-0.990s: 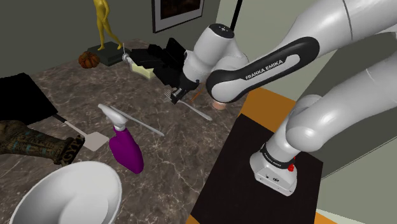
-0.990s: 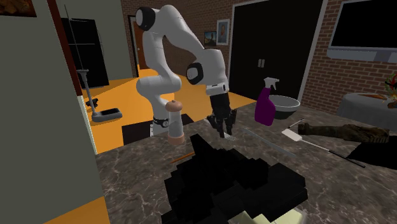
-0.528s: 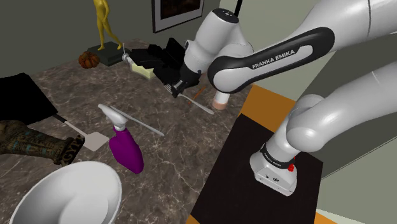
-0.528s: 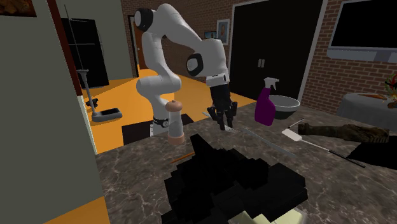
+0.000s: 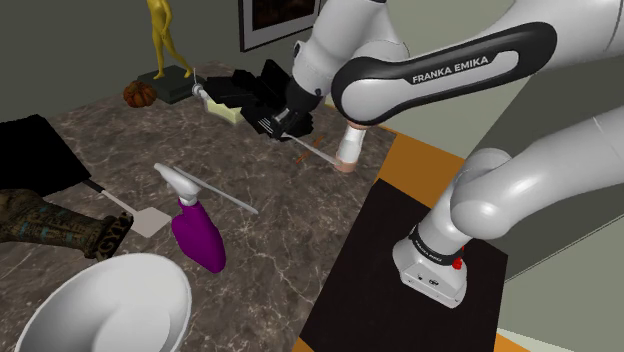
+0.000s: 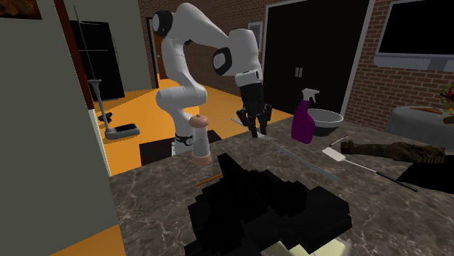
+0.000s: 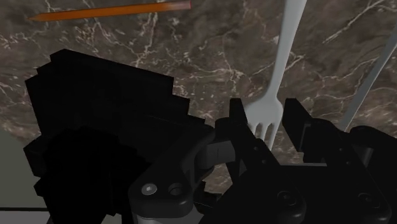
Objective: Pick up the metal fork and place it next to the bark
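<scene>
My black gripper (image 5: pixel 283 124) hangs above the dark marble table (image 5: pixel 270 220), near the black blocky object (image 5: pixel 258 92). It is shut on a pale grey fork (image 7: pixel 275 76): the fingers (image 7: pixel 237 124) clasp the tine end and the handle points away from the hand. In the second exterior view the gripper (image 6: pixel 255 129) holds the fork (image 6: pixel 239 120) in the air, well above the tabletop. The bark (image 5: pixel 55 228), a brown rough log, lies far off at the shoulder view's left edge. It also shows as the bark (image 6: pixel 389 151) at the second exterior view's right.
A purple spray bottle (image 5: pixel 196 232), a white bowl (image 5: pixel 100 305), a white spatula (image 5: pixel 146 219) and a thin rod (image 5: pixel 225 193) lie between the gripper and the bark. An orange pencil (image 7: pixel 114 11) lies beneath the hand. A peach cylinder (image 5: pixel 348 150) stands at the table's edge.
The gripper has risen from the tabletop with the fork clasped in it, moving up and slightly toward the black blocky object. Nothing else has moved.
</scene>
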Robot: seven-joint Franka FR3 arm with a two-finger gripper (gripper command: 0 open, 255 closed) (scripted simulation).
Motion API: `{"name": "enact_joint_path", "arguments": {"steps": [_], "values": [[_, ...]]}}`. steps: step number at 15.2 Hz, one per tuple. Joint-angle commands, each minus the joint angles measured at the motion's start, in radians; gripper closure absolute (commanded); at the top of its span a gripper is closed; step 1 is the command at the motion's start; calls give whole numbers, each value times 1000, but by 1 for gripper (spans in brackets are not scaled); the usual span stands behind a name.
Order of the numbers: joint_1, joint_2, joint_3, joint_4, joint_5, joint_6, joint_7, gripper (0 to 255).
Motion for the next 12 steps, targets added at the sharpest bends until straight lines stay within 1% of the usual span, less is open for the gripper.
{"name": "enact_joint_path", "arguments": {"steps": [1, 5, 9, 12], "values": [[1, -9, -2, 20, 0, -30, 0, 255], [3, -28, -10, 55, 2, -84, -5, 255], [-30, 131, 61, 196, -49, -66, 75, 255], [-55, 250, 112, 311, -110, -68, 145, 255]]}}
